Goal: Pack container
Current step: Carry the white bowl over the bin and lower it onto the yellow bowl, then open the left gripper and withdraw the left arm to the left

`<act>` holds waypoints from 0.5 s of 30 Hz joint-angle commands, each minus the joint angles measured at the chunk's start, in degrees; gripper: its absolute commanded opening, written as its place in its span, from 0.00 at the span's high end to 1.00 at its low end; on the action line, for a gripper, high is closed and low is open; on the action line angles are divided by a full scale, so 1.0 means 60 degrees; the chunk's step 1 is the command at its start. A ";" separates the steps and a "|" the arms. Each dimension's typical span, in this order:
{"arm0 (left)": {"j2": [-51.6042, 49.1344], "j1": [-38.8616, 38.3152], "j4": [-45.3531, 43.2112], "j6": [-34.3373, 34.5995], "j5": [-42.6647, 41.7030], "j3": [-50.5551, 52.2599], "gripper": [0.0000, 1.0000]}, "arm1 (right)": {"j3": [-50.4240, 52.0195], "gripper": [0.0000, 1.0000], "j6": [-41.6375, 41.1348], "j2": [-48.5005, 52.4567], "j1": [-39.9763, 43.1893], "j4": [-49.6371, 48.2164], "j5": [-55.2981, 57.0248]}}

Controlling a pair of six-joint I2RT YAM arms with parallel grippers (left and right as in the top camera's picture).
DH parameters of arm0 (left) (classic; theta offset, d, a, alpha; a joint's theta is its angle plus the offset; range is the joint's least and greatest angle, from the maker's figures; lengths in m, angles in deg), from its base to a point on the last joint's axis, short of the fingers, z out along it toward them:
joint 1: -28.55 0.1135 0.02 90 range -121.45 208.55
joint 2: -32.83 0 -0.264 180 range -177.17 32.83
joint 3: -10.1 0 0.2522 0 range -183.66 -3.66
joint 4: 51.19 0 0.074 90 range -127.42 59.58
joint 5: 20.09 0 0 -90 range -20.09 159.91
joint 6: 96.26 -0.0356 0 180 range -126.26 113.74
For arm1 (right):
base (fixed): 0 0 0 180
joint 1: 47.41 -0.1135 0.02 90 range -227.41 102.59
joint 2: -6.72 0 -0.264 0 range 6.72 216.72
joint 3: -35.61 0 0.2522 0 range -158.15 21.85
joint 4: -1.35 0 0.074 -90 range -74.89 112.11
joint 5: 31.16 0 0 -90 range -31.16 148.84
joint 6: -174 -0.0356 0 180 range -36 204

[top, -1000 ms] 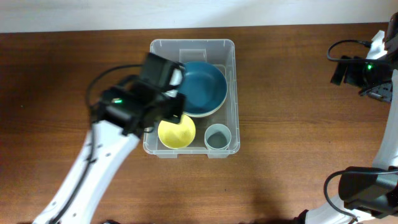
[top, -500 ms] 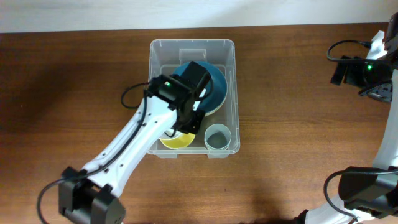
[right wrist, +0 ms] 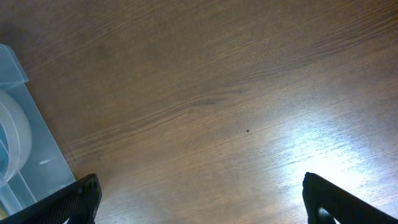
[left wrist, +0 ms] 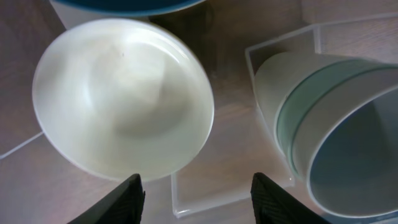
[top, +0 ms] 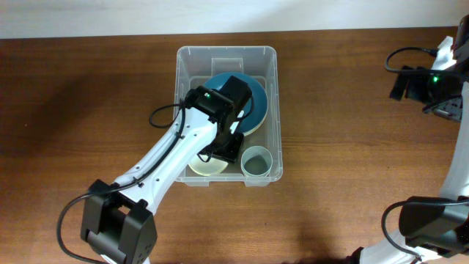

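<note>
The container is a clear plastic bin in the middle of the table. Inside it lie a blue bowl, a white bowl and a pale green cup. My left gripper reaches down into the bin between the white bowl and the cup. In the left wrist view the left gripper is open, with only the bin's floor between its fingers; the white bowl lies up and to the left, the cup to the right. My right gripper hangs wide open over bare wood.
The brown wooden table surrounds the bin. My right arm stands at the far right edge, well away from the bin. A corner of the container shows at the left of the right wrist view.
My left arm has come down into the bin, over the white bowl. Its jaws have gone from shut to open. The right arm has not moved.
</note>
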 commanded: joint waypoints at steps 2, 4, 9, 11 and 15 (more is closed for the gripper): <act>0.0415 0.0189 0.0233 0.0288 0.0291 -0.0973 0.43 | 0.0015 0.01 -0.0007 -0.0299 -0.0007 -0.0087 -0.0029; 0.0776 0.0346 0.0328 0.0390 0.0678 -0.1450 0.42 | 0.0015 0.11 -0.0004 -0.0299 -0.0018 -0.0102 -0.0055; 0.2040 0.1239 0.0339 0.0703 0.1818 -0.2324 0.39 | 0.0015 0.61 0.0517 -0.0291 -0.0448 -0.0379 -0.0696; 0.2554 0.1792 0.0280 0.0699 0.2040 -0.2364 0.36 | 0.0015 0.90 0.0648 -0.0262 -0.0841 -0.0681 -0.0823; 0.3224 0.3155 0.0372 0.0718 0.2051 -0.2364 0.32 | 0.0015 0.96 0.0984 -0.0015 -0.1858 -0.1468 -0.0820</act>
